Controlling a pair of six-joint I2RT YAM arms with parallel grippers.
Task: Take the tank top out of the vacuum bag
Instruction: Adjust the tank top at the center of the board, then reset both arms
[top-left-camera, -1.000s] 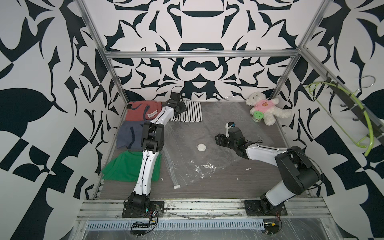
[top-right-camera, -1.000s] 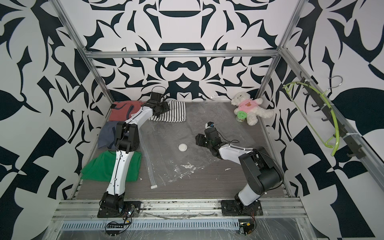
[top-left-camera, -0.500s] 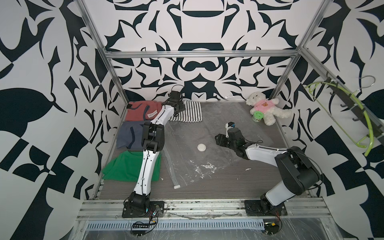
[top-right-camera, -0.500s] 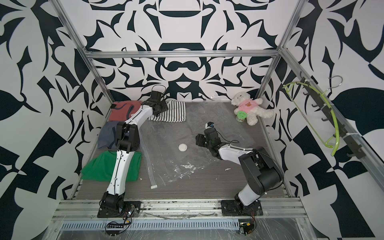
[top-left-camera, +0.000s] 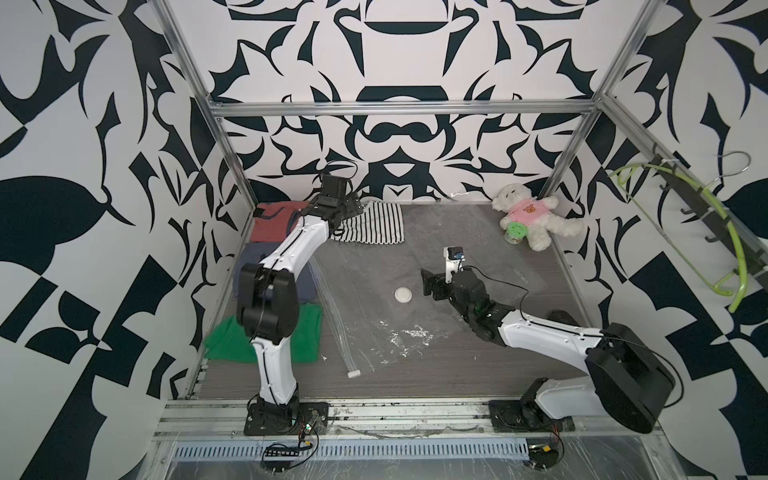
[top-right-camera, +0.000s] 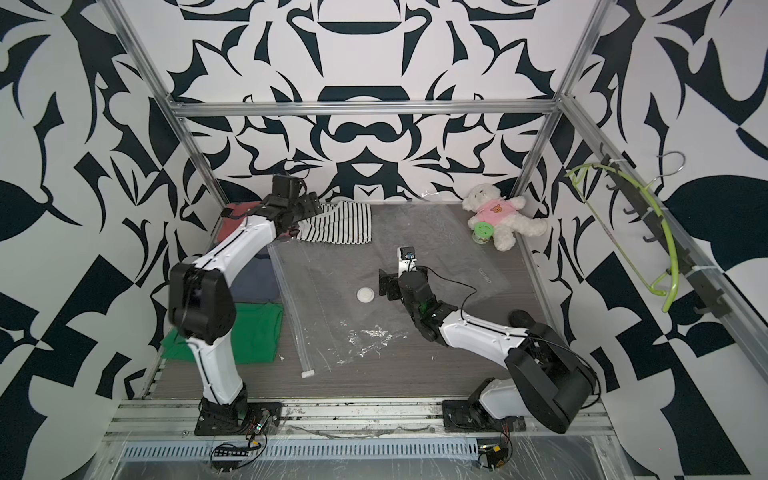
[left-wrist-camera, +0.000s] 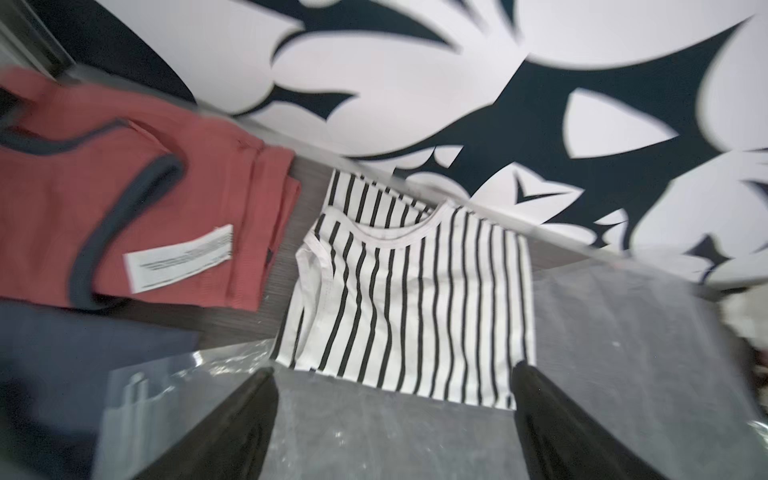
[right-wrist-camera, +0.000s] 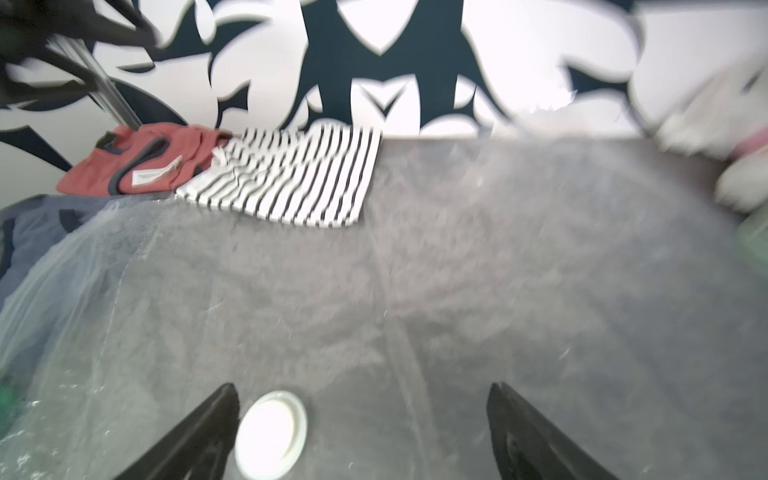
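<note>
Both top views: vacuum bag flat on table, valve disc facing up. Striped tank top at bag's far left corner, apparently outside film. Left gripper at tank top's edge. Right gripper just beside valve disc.

Left wrist: jaws wide, empty; tank top just beyond them.

Right wrist: blurred; jaws wide, empty, over bag.

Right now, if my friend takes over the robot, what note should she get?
Left gripper: open, empty, above the striped tank top's near edge.
Right gripper: open, empty, over the vacuum bag beside its white valve.
Tank top: flat at the table's far left, apparently outside the bag.
Bag: flat mid-table, looks empty.
Done: top seems out.
Left: probably only retracting both arms.
</note>
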